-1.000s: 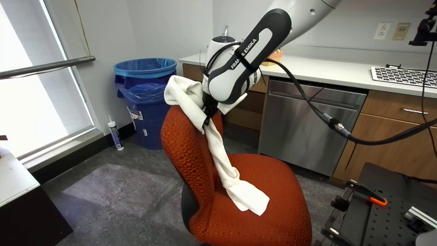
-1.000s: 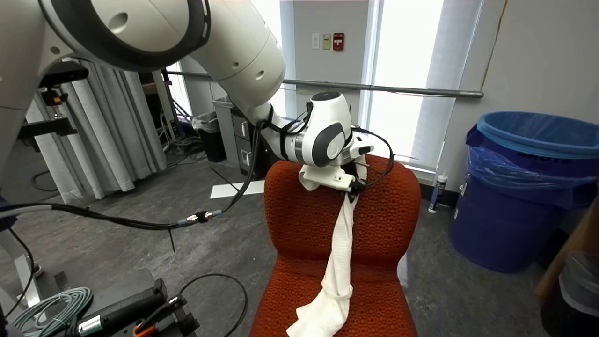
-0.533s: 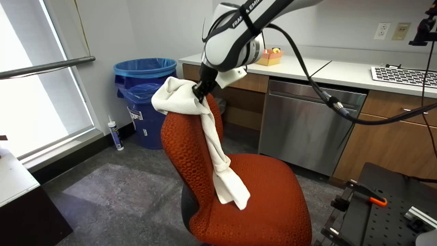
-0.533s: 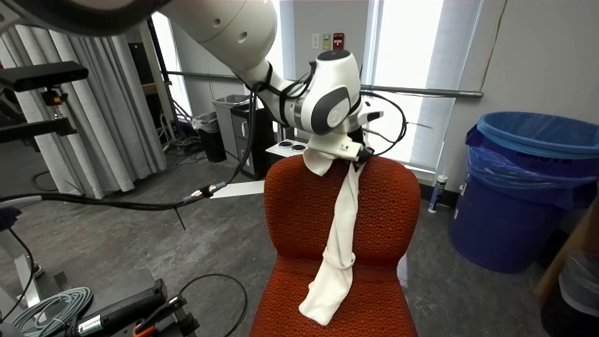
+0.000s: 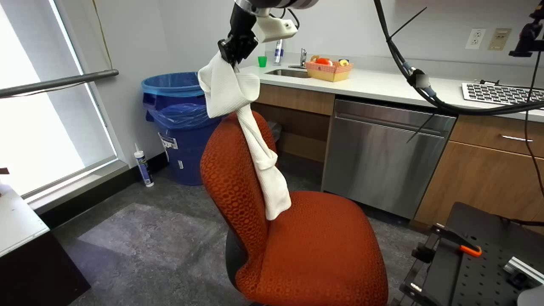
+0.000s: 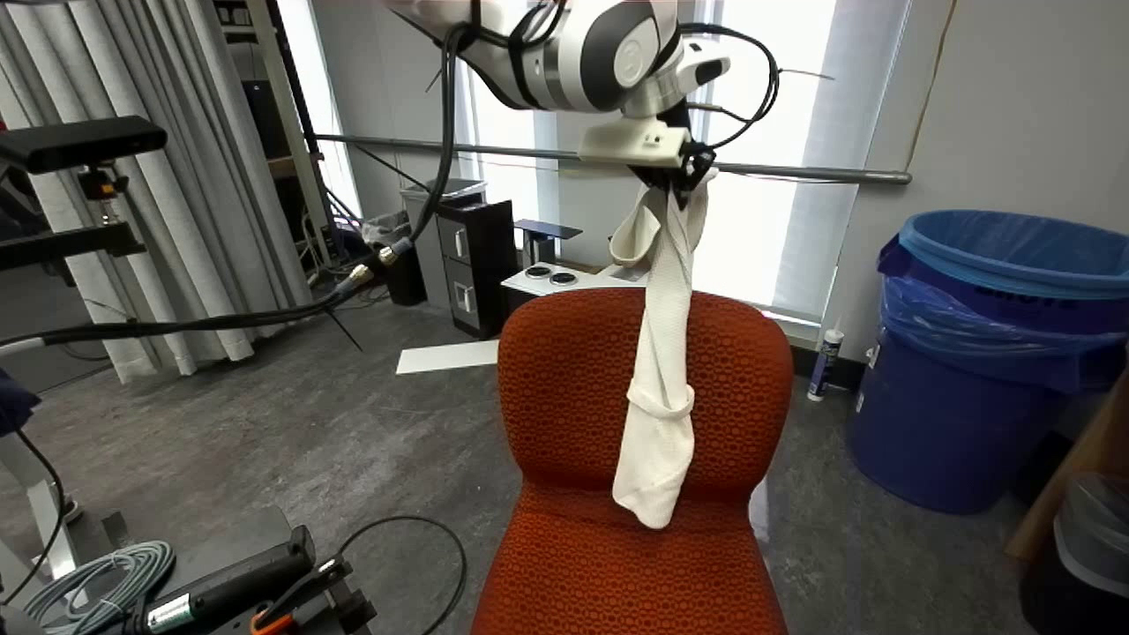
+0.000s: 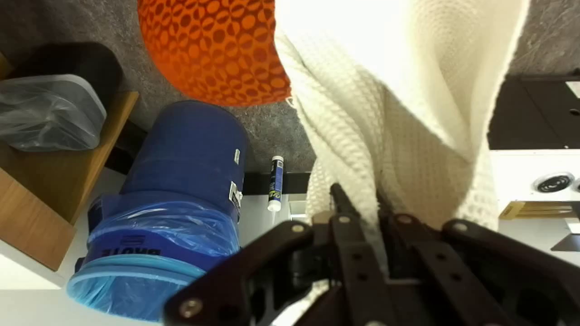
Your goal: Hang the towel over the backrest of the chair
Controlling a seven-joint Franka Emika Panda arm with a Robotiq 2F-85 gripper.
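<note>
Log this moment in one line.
gripper: closed on cream towel; towel: held above chair backrest, tail hanging down its front; release: pending

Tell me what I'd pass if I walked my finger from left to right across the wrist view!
Black bin with a clear bag → big blue bin → tube with a blue label → cream-white towel → round black coil.
</note>
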